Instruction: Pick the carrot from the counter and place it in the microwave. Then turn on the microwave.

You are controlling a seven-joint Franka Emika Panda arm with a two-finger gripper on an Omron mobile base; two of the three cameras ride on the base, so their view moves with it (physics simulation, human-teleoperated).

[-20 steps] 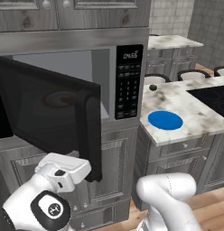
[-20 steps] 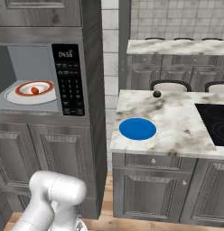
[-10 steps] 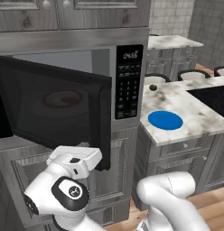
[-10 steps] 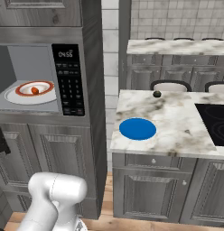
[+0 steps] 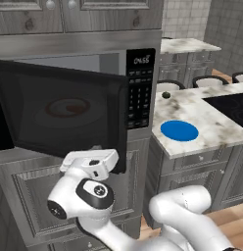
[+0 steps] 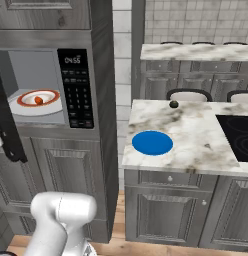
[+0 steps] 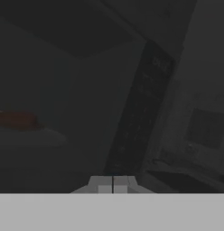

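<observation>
The carrot (image 6: 39, 100) lies in a red-rimmed bowl on the turntable plate (image 6: 26, 106) inside the microwave (image 6: 51, 87), already off the counter (image 6: 196, 135). Placement therefore appears complete; judged remaining steps are closing the door and starting the oven.

The governing relation is door to hand. The door (image 5: 60, 115) stands partly swung, its dark glass directly ahead of the gripper (image 7: 113, 185), close enough that the hand view looks through the pane. Through it the carrot's bowl reads as a dim orange smear ahead and to the hand's left; the carrot's long axis cannot be resolved. The keypad (image 6: 76, 87) lies ahead and to the hand's right, beyond the door's free edge.

The fingers (image 7: 104, 184) are pressed together, holding nothing. In the left base view the hand sits low, just below the door's bottom edge near its free corner, wrist bent so the hand points toward the glass. Contact with the door cannot be confirmed.

A continued push along the hand's forward axis would likely seat the door.
</observation>
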